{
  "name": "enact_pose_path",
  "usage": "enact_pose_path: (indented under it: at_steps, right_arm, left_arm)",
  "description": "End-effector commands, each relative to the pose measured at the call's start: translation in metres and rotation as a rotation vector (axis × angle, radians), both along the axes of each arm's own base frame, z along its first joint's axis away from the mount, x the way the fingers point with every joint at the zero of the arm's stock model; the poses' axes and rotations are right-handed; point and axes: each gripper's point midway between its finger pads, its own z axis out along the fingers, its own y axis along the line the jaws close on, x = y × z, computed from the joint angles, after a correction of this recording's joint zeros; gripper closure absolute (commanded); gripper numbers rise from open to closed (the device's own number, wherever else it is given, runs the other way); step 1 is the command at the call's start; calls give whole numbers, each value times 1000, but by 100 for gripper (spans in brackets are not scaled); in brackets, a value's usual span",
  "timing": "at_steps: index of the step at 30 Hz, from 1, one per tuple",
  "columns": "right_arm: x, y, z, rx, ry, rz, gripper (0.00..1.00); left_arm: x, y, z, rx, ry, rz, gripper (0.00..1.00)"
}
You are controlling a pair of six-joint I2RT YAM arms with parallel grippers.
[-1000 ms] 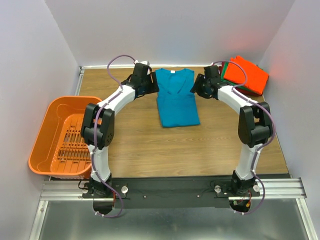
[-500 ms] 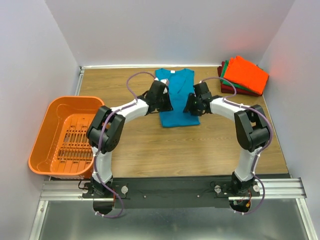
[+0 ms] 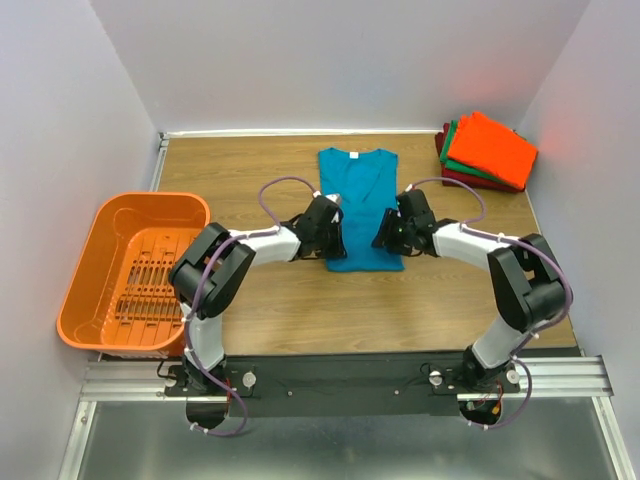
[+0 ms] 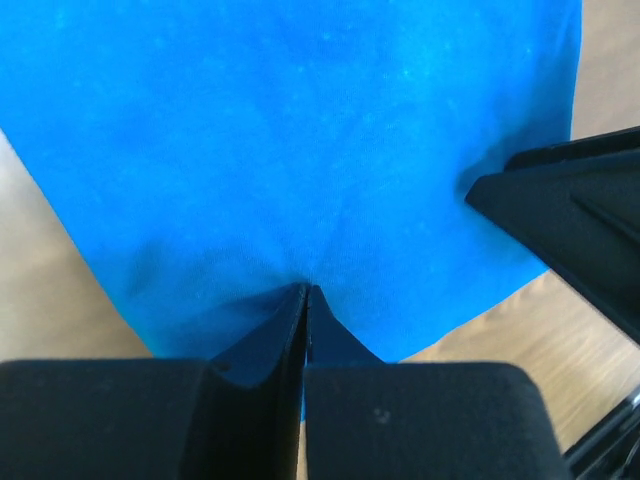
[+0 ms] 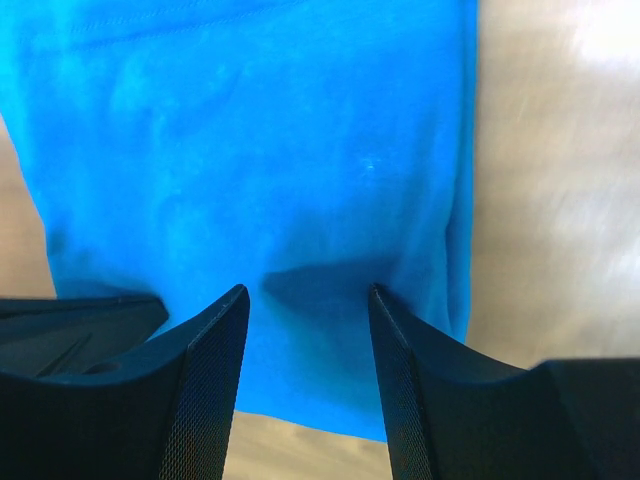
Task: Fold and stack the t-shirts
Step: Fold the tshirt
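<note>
A teal-blue t-shirt (image 3: pixel 360 200) lies flat mid-table, sleeves folded in, collar toward the back wall. My left gripper (image 3: pixel 330 238) sits at its near left corner. In the left wrist view that gripper (image 4: pixel 305 290) is shut, pinching a pucker of the teal cloth (image 4: pixel 300 130). At the shirt's near right corner my right gripper (image 3: pixel 388 238) is open. The right wrist view shows it (image 5: pixel 307 295) straddling the teal cloth (image 5: pixel 260 150) just above the hem. Folded orange, green and dark red t-shirts (image 3: pixel 490 150) are stacked at the back right corner.
An orange slotted plastic basket (image 3: pixel 130 270) stands at the table's left edge. White walls close in the back and both sides. The right gripper's black finger (image 4: pixel 565 225) shows at the right of the left wrist view.
Both grippers have travelled from the shirt's collar end down its sides to the near hem. The left gripper has shut on the cloth. The right one has stayed open.
</note>
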Motion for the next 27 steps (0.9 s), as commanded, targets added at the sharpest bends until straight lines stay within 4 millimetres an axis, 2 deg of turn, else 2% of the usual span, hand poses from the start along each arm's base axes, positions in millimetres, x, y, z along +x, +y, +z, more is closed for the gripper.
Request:
enact_pose_path:
  at_steps: [1, 3, 5, 7, 8, 11, 14, 15, 16, 18, 19, 24, 26, 27]
  right_arm:
    - [-65, -4, -33, -26, 158, 49, 42]
    - [-78, -1, -29, -5, 159, 67, 42]
    - [-98, -5, -35, -1, 189, 81, 42]
    - [-109, -3, -27, 38, 189, 99, 42]
    - [-120, -5, -30, 43, 211, 105, 42]
    - [-123, -3, -14, 71, 178, 125, 42]
    - [-108, -3, 10, 62, 109, 114, 41]
    - [-104, -3, 16, 60, 94, 111, 41]
    - [-91, 1, 31, 65, 50, 107, 41]
    - [-79, 0, 39, 43, 23, 93, 41]
    - [-70, 3, 48, 44, -1, 91, 41]
    - [-52, 14, 54, 57, -6, 85, 42]
    - [-38, 20, 63, 71, -35, 78, 43]
    - [-32, 23, 60, 65, -29, 79, 44]
  left_arm:
    - [-49, 22, -28, 132, 91, -5, 91]
    - [-69, 25, -29, 145, 105, -21, 91]
    - [-80, 27, -22, 141, 99, -24, 91]
    - [-98, 35, -26, 162, 119, -31, 91]
    - [-101, 38, -19, 157, 113, -29, 91]
    - [-105, 46, -11, 165, 98, -19, 91]
    - [-90, 48, 19, 162, 19, 2, 91]
    - [-83, 44, 35, 144, -13, 11, 91]
    - [-78, 44, 42, 134, -29, 17, 91]
    - [-64, 41, 59, 99, -66, 28, 91]
    - [-61, 41, 62, 87, -65, 28, 91]
    - [-44, 34, 73, 11, -104, 25, 90]
    - [-34, 32, 72, 2, -118, 33, 90]
    - [-25, 29, 69, -1, -115, 39, 90]
